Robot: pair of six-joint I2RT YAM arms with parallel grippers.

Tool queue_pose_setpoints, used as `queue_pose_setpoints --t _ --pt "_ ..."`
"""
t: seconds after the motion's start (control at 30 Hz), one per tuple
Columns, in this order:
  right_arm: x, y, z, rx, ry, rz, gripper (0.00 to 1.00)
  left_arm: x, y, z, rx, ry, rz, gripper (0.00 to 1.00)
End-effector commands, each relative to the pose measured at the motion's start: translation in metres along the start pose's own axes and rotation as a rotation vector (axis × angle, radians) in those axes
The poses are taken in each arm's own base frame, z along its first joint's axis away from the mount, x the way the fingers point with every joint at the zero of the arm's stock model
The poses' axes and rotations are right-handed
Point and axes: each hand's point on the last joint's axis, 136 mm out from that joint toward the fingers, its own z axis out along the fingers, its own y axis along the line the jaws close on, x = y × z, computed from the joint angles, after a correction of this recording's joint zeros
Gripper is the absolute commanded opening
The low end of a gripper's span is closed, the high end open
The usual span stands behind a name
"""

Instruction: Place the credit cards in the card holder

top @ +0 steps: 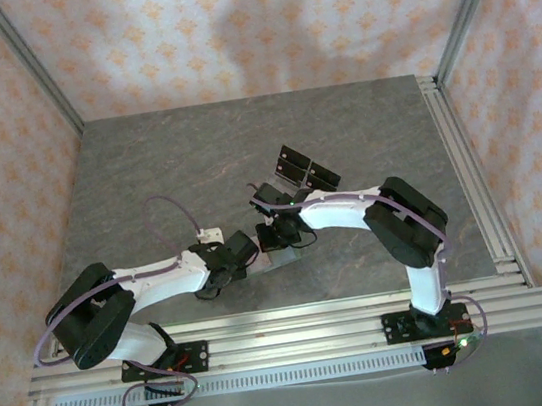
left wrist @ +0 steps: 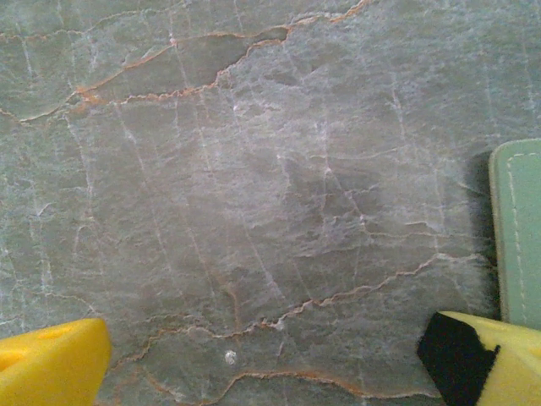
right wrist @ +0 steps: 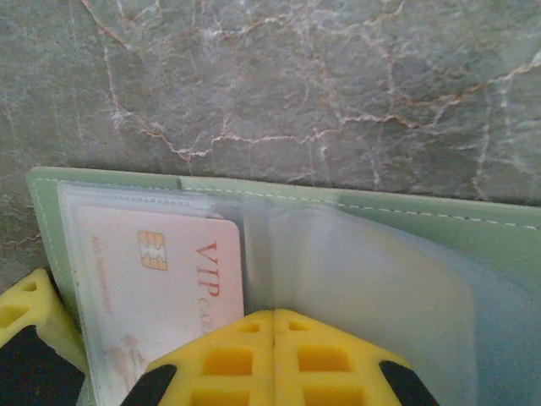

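The card holder (right wrist: 423,224) lies open on the table, sage green with clear sleeves inside. A pale pink credit card (right wrist: 161,279) with a gold chip and red "VIP" lettering sits in its left sleeve. My right gripper (right wrist: 273,315) is shut, fingertips together with nothing between them, over the holder's middle fold. My left gripper (left wrist: 266,364) is open wide above bare table, its right finger (left wrist: 486,359) beside the holder's edge (left wrist: 517,228). Seen from above, both grippers (top: 247,250) (top: 280,234) meet at the holder (top: 277,260). Four dark cards (top: 307,168) lie just beyond.
The grey marbled table (top: 165,167) stretches left and back to patterned walls. Aluminium rails (top: 483,203) run along the right and near edges. One of the left gripper's yellow fingers (right wrist: 25,317) shows at the holder's left corner.
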Motion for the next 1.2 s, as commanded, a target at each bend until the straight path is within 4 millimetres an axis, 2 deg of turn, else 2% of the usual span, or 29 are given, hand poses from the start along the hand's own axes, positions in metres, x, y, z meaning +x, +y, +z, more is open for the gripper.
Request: queue_pose_setpoints --t 0.0,0.17,0.33,0.73,0.9,1.17 --pt "0.006 -0.020 -0.008 0.029 -0.017 0.017 0.00 0.006 -0.008 0.004 0.013 0.023 0.006 1.00" --pt "0.018 -0.048 -0.013 0.056 -0.009 0.064 0.00 0.003 -0.010 0.003 0.014 0.018 0.013 1.00" --pt "0.031 -0.059 -0.013 0.067 0.005 0.079 0.00 -0.001 -0.011 0.002 0.007 0.010 0.022 1.00" --pt "0.008 -0.026 -0.048 -0.024 -0.074 0.048 0.00 -0.007 -0.020 -0.001 0.026 0.008 0.031 1.00" --pt "0.005 -0.016 -0.045 -0.031 -0.070 0.026 0.00 -0.006 -0.023 0.000 0.035 0.010 0.030 1.00" --pt "0.009 -0.017 -0.028 -0.026 -0.045 0.027 0.00 -0.006 -0.025 0.000 0.039 0.012 0.037 1.00"
